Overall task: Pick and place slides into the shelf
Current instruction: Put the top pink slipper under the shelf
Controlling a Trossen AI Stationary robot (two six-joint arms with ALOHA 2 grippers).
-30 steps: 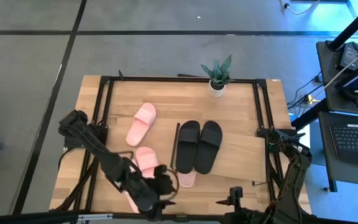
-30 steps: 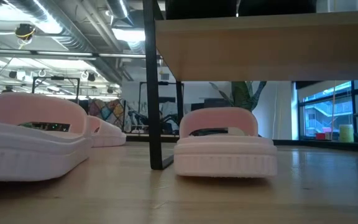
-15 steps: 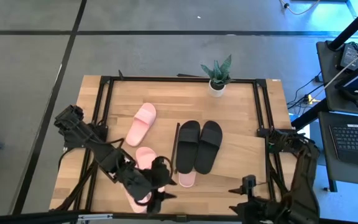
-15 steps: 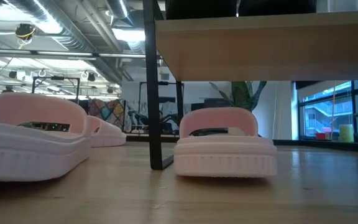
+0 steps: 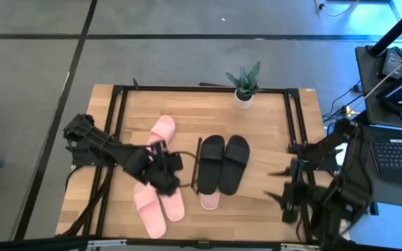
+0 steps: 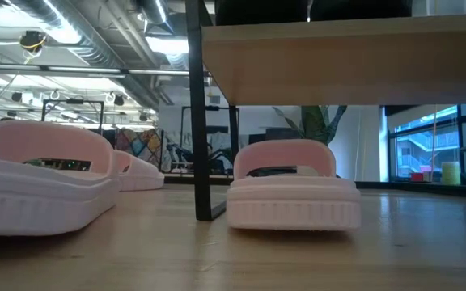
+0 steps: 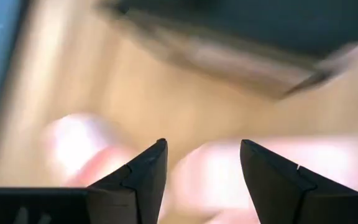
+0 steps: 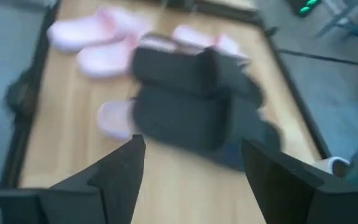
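we see that the left arm's dark two-finger gripper (image 5: 165, 173) has pulled back from the table's near edge and now sits over the middle of the light-wood table (image 5: 264, 115), just left of the low wooden shelf (image 5: 271, 171), its fingers apart and empty. that uncovers two pale pink foam slides (image 5: 158, 201) lying side by side near the front. the right arm's dark gripper (image 5: 285, 188) has risen from the near edge to the shelf's right end, fingers spread.
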